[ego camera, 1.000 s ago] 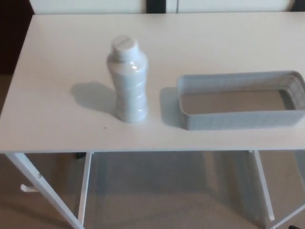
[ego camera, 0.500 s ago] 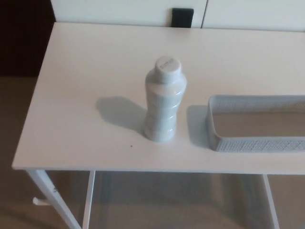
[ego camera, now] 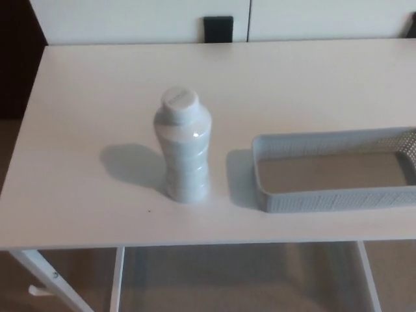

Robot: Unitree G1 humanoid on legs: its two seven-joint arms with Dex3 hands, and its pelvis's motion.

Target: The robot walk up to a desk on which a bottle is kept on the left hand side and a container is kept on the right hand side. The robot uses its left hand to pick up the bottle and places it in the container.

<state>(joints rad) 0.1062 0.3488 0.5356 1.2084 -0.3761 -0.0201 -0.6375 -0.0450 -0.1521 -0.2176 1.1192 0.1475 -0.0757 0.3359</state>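
A pale white plastic bottle (ego camera: pixel 183 145) with a round cap stands upright on the white desk (ego camera: pixel 97 97), left of centre. To its right, a small gap away, lies a shallow grey mesh container (ego camera: pixel 335 168), long and rectangular, with nothing inside; its right end runs out of the picture. Neither of my hands shows in the head view.
The desk's front edge (ego camera: pixel 195 239) crosses the lower picture, with white legs (ego camera: pixel 116 279) and the floor below. A white wall with a dark socket plate (ego camera: pixel 218 28) stands behind the desk. A dark area lies off the desk's left side.
The whole picture has shifted between frames, so the camera moved. Bottle and container keep the same places relative to each other on the desk.
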